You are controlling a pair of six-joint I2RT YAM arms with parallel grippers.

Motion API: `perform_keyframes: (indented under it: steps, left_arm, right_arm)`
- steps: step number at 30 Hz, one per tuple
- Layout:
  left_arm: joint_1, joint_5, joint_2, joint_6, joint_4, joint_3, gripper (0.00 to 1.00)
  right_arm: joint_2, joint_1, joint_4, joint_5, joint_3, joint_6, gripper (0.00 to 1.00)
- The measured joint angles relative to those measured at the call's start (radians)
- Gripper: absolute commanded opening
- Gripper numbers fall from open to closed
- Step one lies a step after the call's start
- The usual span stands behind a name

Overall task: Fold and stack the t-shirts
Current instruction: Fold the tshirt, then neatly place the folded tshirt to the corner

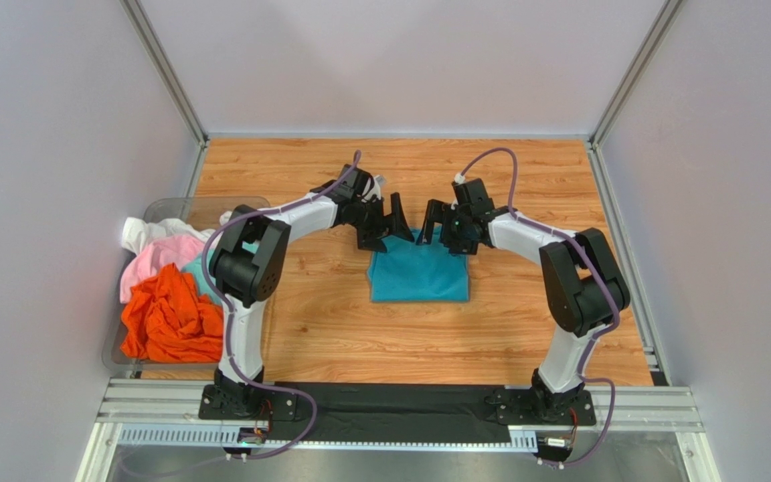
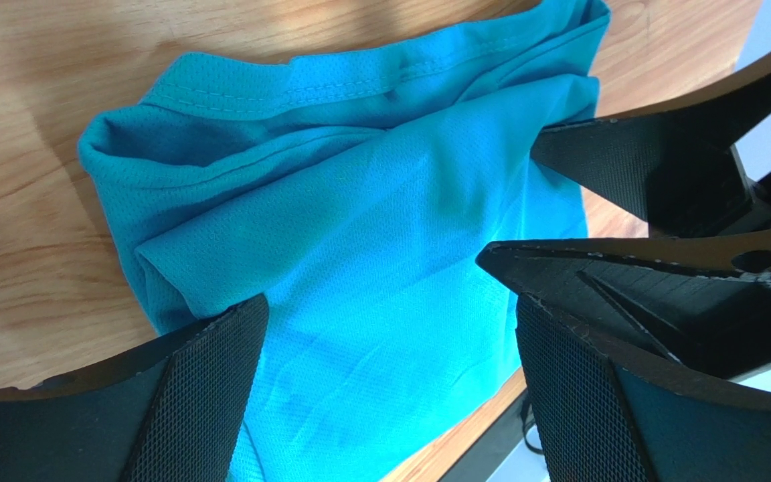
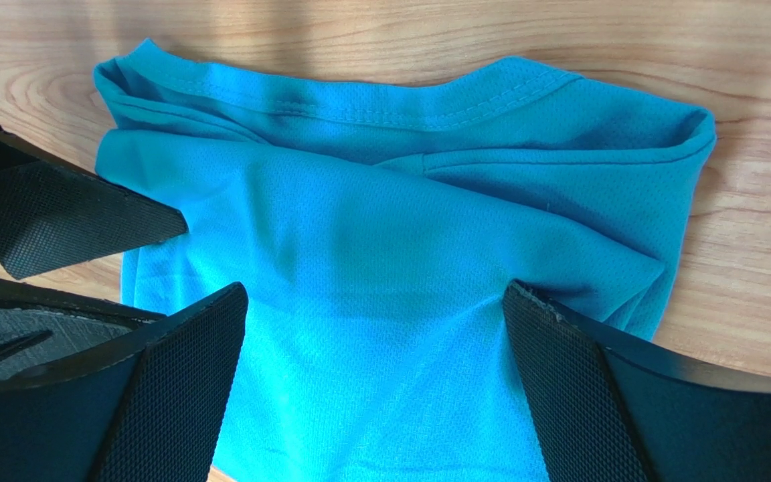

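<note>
Light wood-grain table (image 1: pixel 309 331). At centre left of the frame, a clear plastic bin (image 1: pixel 173 204) holds crumpled orange t-shirt (image 1: pixel 170 316), pink t-shirt (image 1: pixel 158 256), white t-shirt (image 1: pixel 143 233) and light aqua t-shirt (image 1: pixel 198 271). Folded teal-blue t-shirt (image 1: pixel 418 273) lies flat mid-table. Left gripper (image 2: pixel 388 321) and right gripper (image 3: pixel 374 301) are both spread wide over its far edge, pinching nothing.

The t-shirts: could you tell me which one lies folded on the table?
The teal t-shirt; the orange, pink and white ones lie crumpled in the clear bin instead.
</note>
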State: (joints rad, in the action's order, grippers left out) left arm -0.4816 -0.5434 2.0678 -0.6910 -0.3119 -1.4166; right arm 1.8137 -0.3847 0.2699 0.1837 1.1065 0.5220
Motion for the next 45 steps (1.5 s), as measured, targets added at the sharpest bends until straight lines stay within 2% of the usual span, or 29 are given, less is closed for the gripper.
perform_keyframes:
  steps: [5, 10, 16, 19, 23, 28, 31, 34, 37, 41, 45]
  left_arm:
    - [0.001, -0.022, -0.016, -0.006, 0.016, 0.018, 1.00]
    - [-0.001, -0.001, -0.119, -0.002, -0.016, 0.058, 1.00]
    - [0.000, 0.061, -0.500, 0.010, -0.050, 0.217, 1.00]
    - [-0.001, 0.108, -0.724, 0.016, -0.081, 0.298, 1.00]
    - [-0.001, 0.195, -0.999, 0.014, -0.140, 0.422, 1.00]
    - [-0.001, 0.325, -1.255, -0.009, -0.283, 0.580, 1.00]
    - [-0.001, 0.376, -1.318, -0.024, -0.350, 0.623, 1.00]
    - [-0.001, 0.414, -1.348, -0.037, -0.380, 0.655, 1.00]
    - [-0.001, 0.419, -1.316, -0.040, -0.373, 0.665, 1.00]
    - [-0.001, 0.410, -1.162, -0.037, -0.304, 0.659, 1.00]
    - [-0.001, 0.361, -0.928, -0.026, -0.210, 0.620, 1.00]
  right_arm:
    - [-0.016, 0.000, 0.041, -0.009, 0.007, -0.043, 1.00]
    - [-0.142, -0.004, 0.161, -0.048, 0.010, -0.088, 1.00]
    - [-0.479, -0.013, 0.220, -0.090, -0.017, -0.102, 1.00]
    - [-0.684, -0.014, 0.236, -0.121, -0.082, -0.100, 1.00]
    - [-0.853, -0.014, 0.255, -0.197, -0.188, -0.086, 1.00]
    - [-0.895, -0.011, 0.283, -0.234, -0.312, -0.074, 1.00]
    - [-0.856, -0.011, 0.298, -0.234, -0.340, -0.068, 1.00]
    - [-0.807, -0.011, 0.308, -0.234, -0.341, -0.056, 1.00]
    - [-0.781, -0.011, 0.311, -0.234, -0.347, -0.035, 1.00]
    - [-0.790, -0.011, 0.318, -0.237, -0.369, -0.011, 1.00]
    - [-0.827, -0.011, 0.326, -0.240, -0.385, 0.005, 1.00]
